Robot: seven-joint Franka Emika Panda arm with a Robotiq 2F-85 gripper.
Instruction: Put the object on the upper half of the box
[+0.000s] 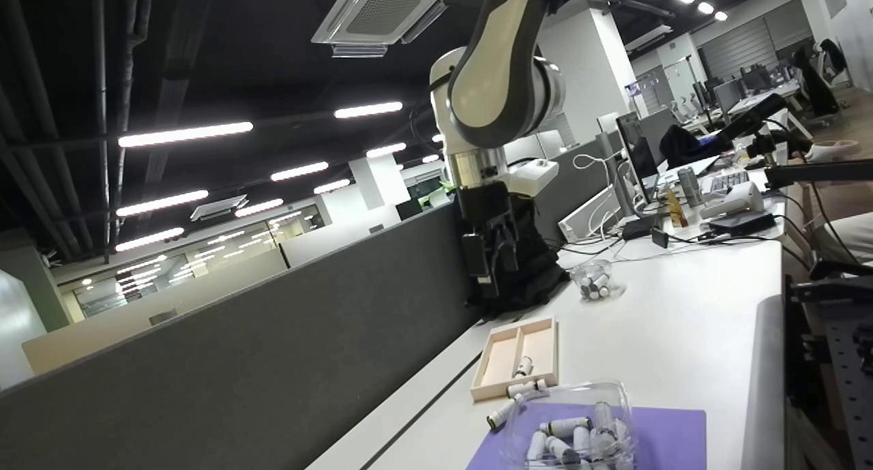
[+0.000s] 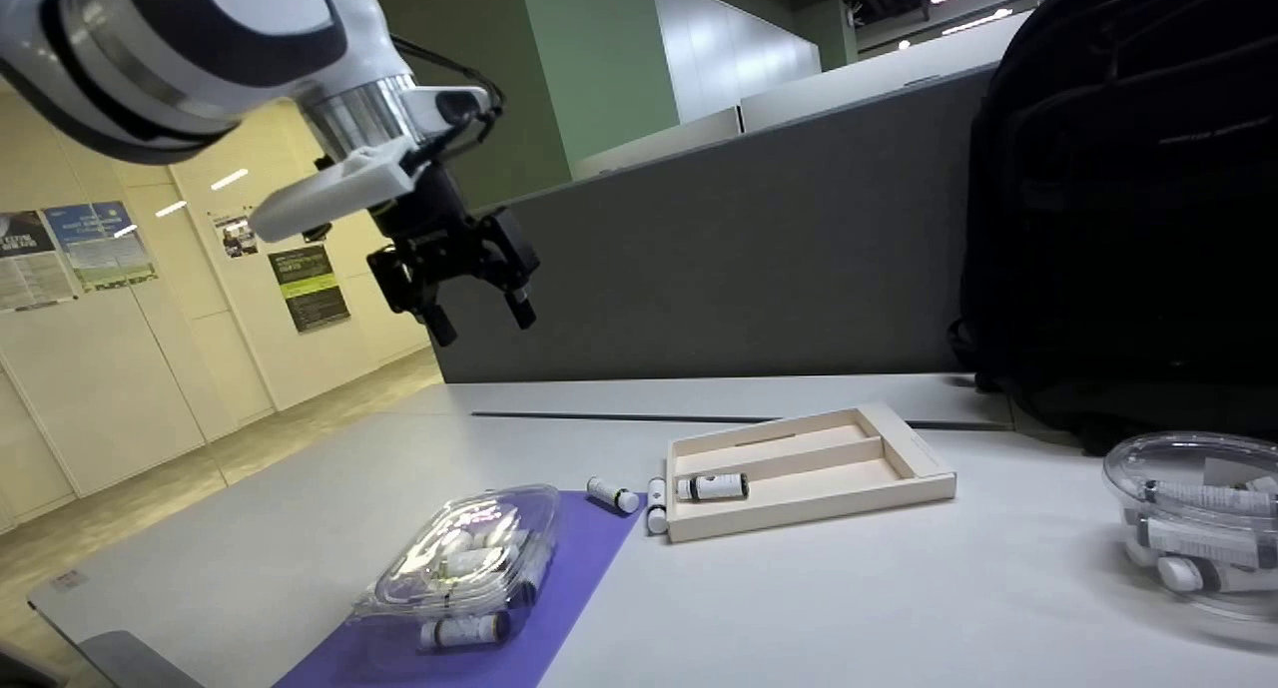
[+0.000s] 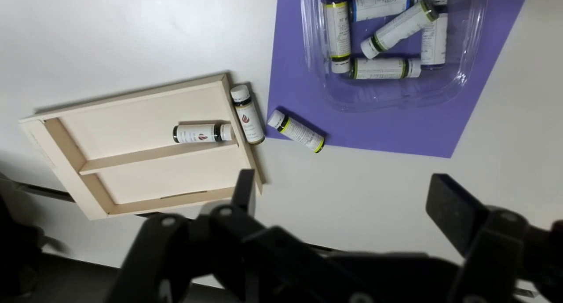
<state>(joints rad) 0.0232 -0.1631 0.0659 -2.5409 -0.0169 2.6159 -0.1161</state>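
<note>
- Hanging well above the bench (image 2: 849, 608): 1 pincer (image 2: 482, 322), black, pointing down, fingers (image 3: 455, 210) spread wide apart.
- Box (image 3: 132, 131), 1: pale wood, flat, raised edges, lying on the bench near the grey partition (image 2: 749, 279); split lengthwise by 1 divider (image 3: 158, 156) into 2 compartments.
- Boxed bottle (image 3: 198, 133), 1: white label, white cap; lying on its side inside the box, in the upper compartment as seen in the wrist view, just beside the divider, cap toward the end wall (image 3: 247, 154) nearest the purple sheet (image 3: 360, 131).
- Outer bottle (image 3: 249, 118), 1: white-capped, lying along the outside of that same end wall, close against it; contact hard to tell.
- Yellow-banded bottle (image 3: 301, 133), 1: lying across the edge of the purple sheet, near the outer bottle.
- Clear container (image 3: 387, 96), 1: resting on the purple sheet, holding several labelled bottles (image 3: 402, 28) at crossed angles; partly out of the wrist view.
- Round tub (image 2: 1148, 458), 1: clear, set on the bench well apart from the box, holding further bottles (image 2: 1198, 541).
- Backpack (image 2: 1128, 199), 1: black, standing on the bench by the partition, near the round tub.
- Monitor (image 1: 638, 146) and keyboard (image 1: 728, 180), 1 each: farther off, beyond the round tub, in an exterior view.
</note>
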